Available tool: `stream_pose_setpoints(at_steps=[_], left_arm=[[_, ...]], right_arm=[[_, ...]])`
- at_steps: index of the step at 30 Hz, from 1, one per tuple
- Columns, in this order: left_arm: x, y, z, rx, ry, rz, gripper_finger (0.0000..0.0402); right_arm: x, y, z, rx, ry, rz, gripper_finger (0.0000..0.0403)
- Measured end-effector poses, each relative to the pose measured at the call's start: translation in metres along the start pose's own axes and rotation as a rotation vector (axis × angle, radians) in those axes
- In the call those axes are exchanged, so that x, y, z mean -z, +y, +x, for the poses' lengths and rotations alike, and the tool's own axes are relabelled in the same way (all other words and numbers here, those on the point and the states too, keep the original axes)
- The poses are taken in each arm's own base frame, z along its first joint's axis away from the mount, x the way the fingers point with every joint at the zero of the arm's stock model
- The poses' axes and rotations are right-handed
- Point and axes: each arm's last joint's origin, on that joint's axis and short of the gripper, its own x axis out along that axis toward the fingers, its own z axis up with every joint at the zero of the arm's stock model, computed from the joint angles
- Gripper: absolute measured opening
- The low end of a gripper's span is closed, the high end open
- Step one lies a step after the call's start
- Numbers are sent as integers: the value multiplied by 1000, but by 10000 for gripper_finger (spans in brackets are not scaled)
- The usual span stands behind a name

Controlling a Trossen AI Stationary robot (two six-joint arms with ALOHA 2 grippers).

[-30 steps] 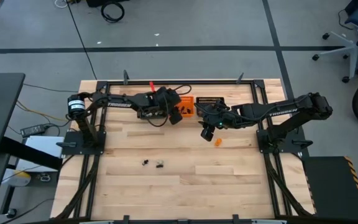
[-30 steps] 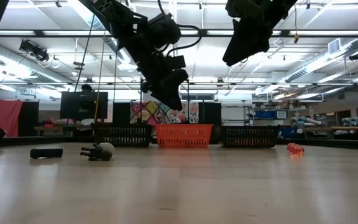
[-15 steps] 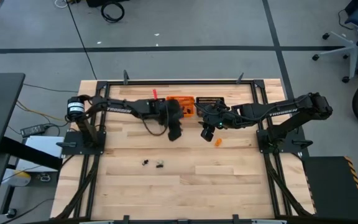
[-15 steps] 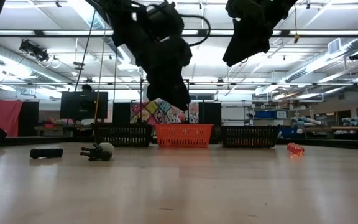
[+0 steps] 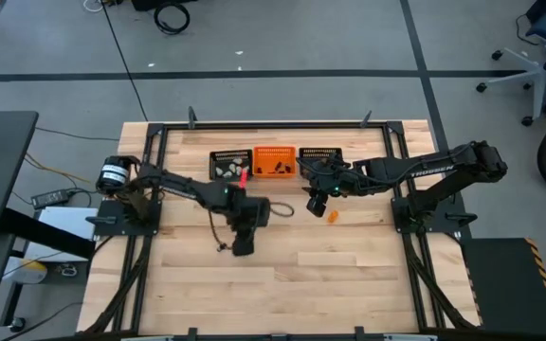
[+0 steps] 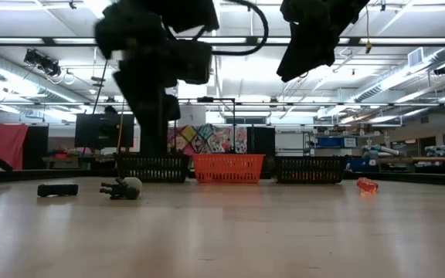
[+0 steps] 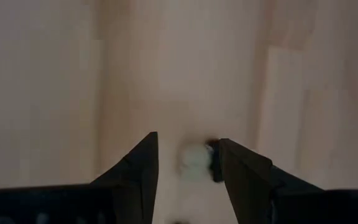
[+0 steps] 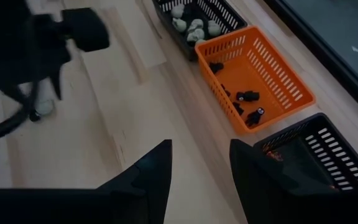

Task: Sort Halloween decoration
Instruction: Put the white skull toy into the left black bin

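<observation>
My left gripper point(image 5: 242, 244) hovers open above the middle of the table. In its wrist view the fingers point(image 7: 146, 155) stand on either side of a whitish trinket point(image 7: 193, 163) with a black piece beside it, without touching it. The low view shows this whitish trinket point(image 6: 127, 186) and a black trinket point(image 6: 57, 189) lying on the table, with the left gripper point(image 6: 154, 139) above them. My right gripper point(image 5: 316, 204) waits open and raised near the baskets, and an orange trinket point(image 5: 332, 216) lies on the table just nearside of it.
Three mesh baskets stand in a row at the far edge: a black basket point(image 8: 197, 18) with whitish trinkets, an orange basket point(image 8: 253, 74) with black trinkets, and a black basket point(image 8: 316, 149) with orange ones. Bare wood stretches toward the near edge.
My left gripper has swung away from the baskets toward the near edge and slightly left, and has come down over the trinkets on the table. The black basket on the left has come into view.
</observation>
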Motion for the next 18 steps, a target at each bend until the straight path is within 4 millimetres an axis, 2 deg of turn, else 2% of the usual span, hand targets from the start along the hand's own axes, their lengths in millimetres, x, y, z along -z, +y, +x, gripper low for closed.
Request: stream_pose_setpoints(at_steps=[3,8,13,18], left_arm=[[5,-17,4,-6,13,45,150],[13,-38,8,-149,-18,118,150],[17,-46,10,-218,-34,151,150],[19,-46,18,-240,-6,152,150]], right_arm=[[-1,0,0,-3,-8,4,165],[-3,1,0,-12,-33,14,165],[-4,2,0,-16,-41,17,165],[-4,2,0,-23,-38,17,165]])
